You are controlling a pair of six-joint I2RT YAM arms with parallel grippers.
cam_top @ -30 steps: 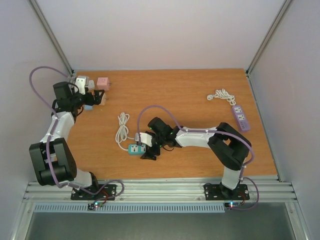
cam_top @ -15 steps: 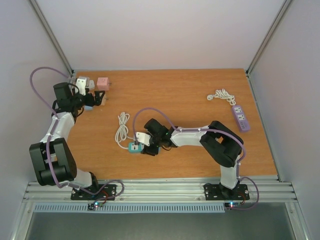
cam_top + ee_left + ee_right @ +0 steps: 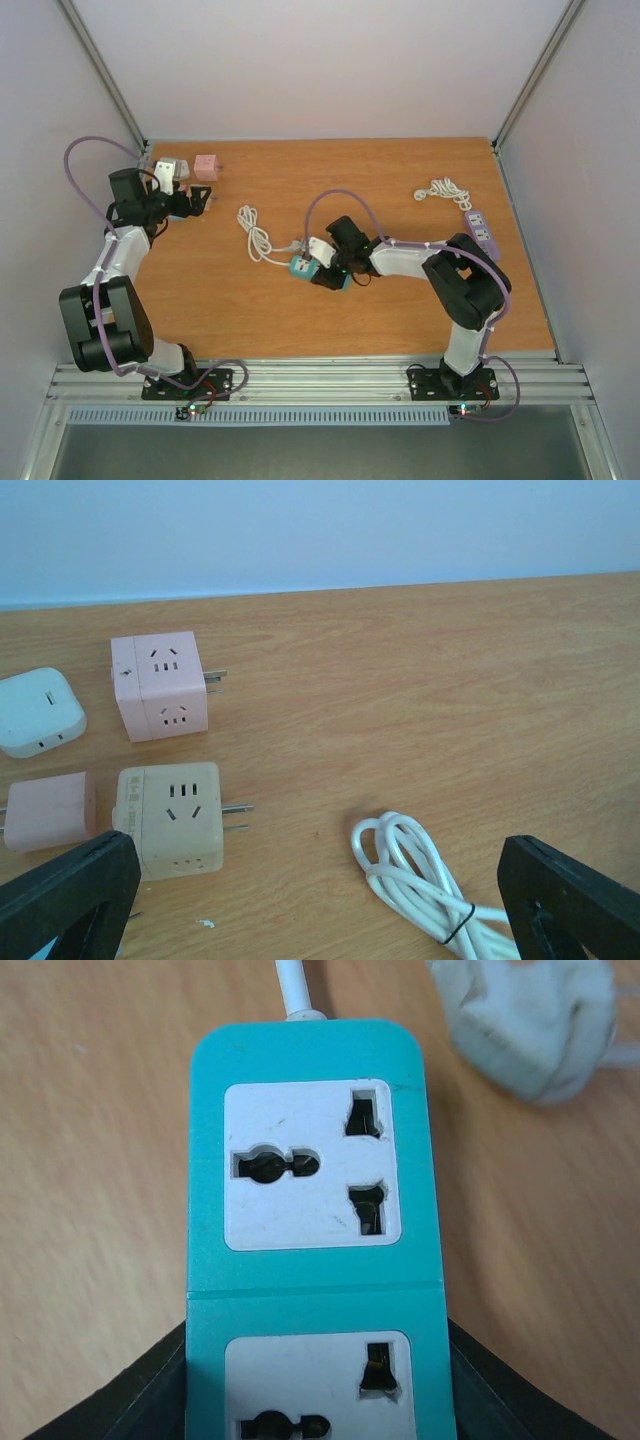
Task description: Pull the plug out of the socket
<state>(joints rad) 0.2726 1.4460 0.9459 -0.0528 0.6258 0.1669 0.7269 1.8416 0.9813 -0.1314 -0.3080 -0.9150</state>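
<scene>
Two outlets on the teal socket strip (image 3: pixel 310 1120) are seen unoccupied, and the strip is clamped by the right tool (image 3: pixel 315 1410) near the middle of the worktop (image 3: pixel 400 190). The white plug (image 3: pixel 530 1025) is seen lying loose just beside the strip's cord end, and the left tool (image 3: pixel 320 880) is held wide apart.

In the right wrist view the power strip (image 3: pixel 315 1260) runs off the bottom edge, its nearer outlet cut halfway, and only dark slivers of the right fingers (image 3: pixel 160 1410) show beside it. The white plug (image 3: pixel 530 1025) at the upper right is blurred and clipped by the top edge (its pins cannot be made out). In the left wrist view the cord (image 3: pixel 410 870) and both left fingers (image 3: pixel 60 900) run off the bottom edge; a white adapter (image 3: pixel 35 712) is cut at the left.
</scene>
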